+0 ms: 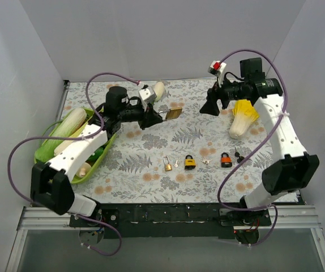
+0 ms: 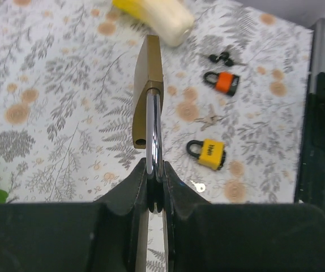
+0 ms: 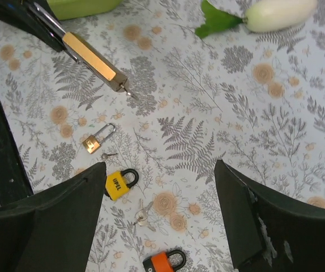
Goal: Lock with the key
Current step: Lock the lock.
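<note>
My left gripper [image 1: 153, 118] is shut on the steel shackle [image 2: 154, 133] of a large brass padlock [image 1: 174, 113] and holds it above the table. The padlock also shows in the left wrist view [image 2: 148, 85] and the right wrist view [image 3: 92, 55], where a small metal tip [image 3: 129, 92] sticks out of its far end. My right gripper [image 1: 210, 107] is open and empty, above the table to the padlock's right, jaws wide apart [image 3: 159, 164]. On the cloth lie a small brass padlock [image 1: 167, 165] with a small key [image 1: 175, 164], a yellow padlock [image 1: 189, 162], silver keys [image 1: 204, 162], an orange padlock [image 1: 226, 160] and black keys [image 1: 239, 154].
A green basket [image 1: 45, 156] with vegetables stands at the left under my left arm. A yellow-white cabbage [image 1: 243, 119] lies at the right, a white vegetable [image 1: 158, 90] at the back. White walls close in three sides.
</note>
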